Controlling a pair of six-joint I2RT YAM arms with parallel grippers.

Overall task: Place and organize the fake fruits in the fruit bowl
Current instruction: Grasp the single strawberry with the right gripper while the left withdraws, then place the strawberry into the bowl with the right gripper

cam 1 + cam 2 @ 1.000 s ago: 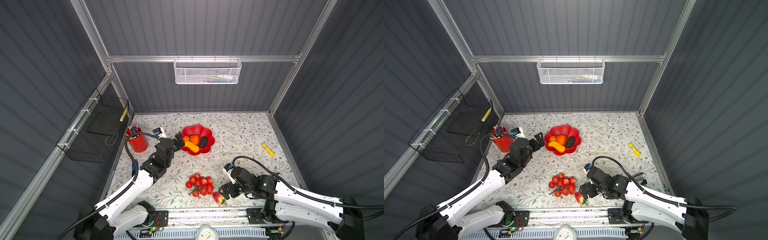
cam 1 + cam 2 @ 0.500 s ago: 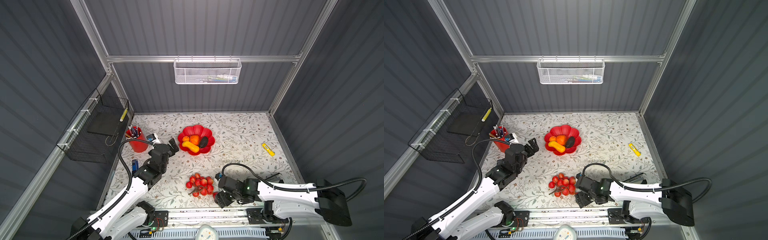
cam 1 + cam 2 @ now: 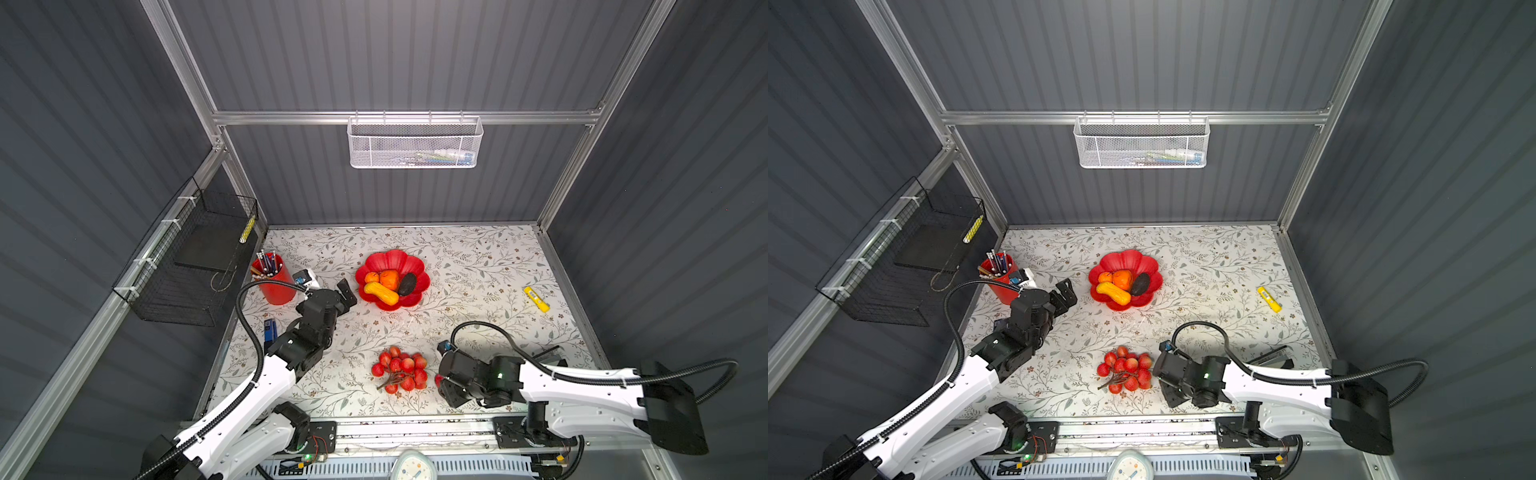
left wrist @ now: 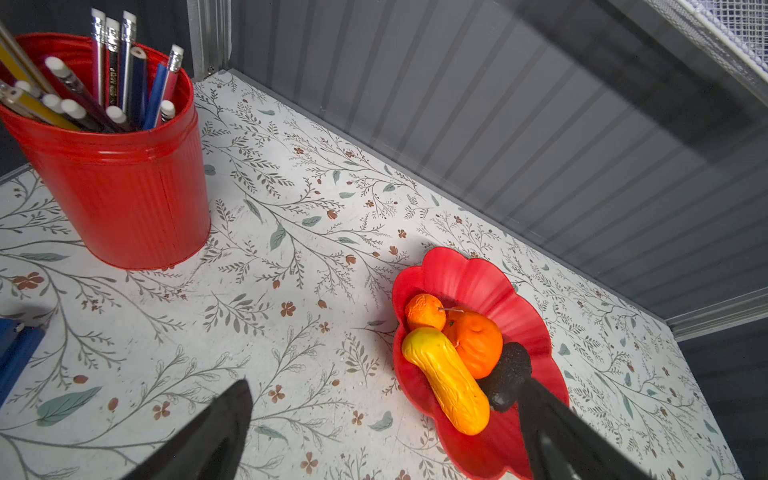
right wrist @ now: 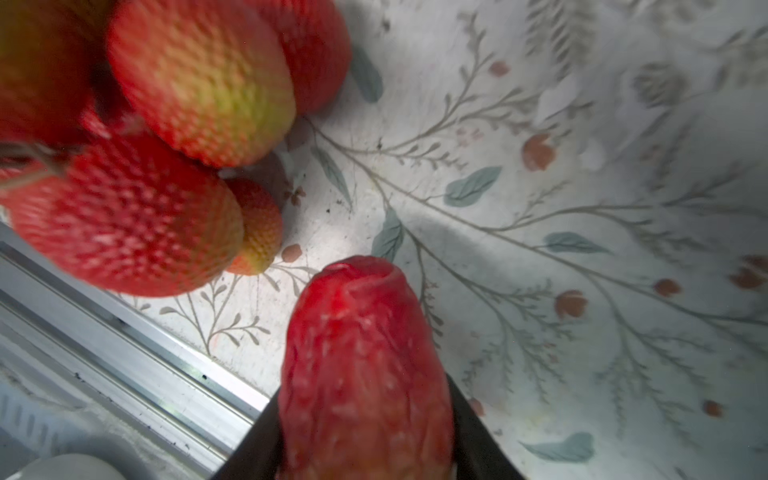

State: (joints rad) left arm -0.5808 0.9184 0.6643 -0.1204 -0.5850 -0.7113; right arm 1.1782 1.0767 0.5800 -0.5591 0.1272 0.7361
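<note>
Strawberry point(image 5: 365, 353), wrinkled glossy red cone, pinched in right tool point(image 5: 368, 432), pebbled round berry bunch point(image 5: 137, 216) just beside it, left tool point(image 4: 384, 399) gaping wide

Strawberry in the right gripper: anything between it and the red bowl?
Nothing squarely in the way. The right gripper is shut on the strawberry; the berry bunch lies close beside the straight line to the fruit bowl, so lift clear of it.
</note>
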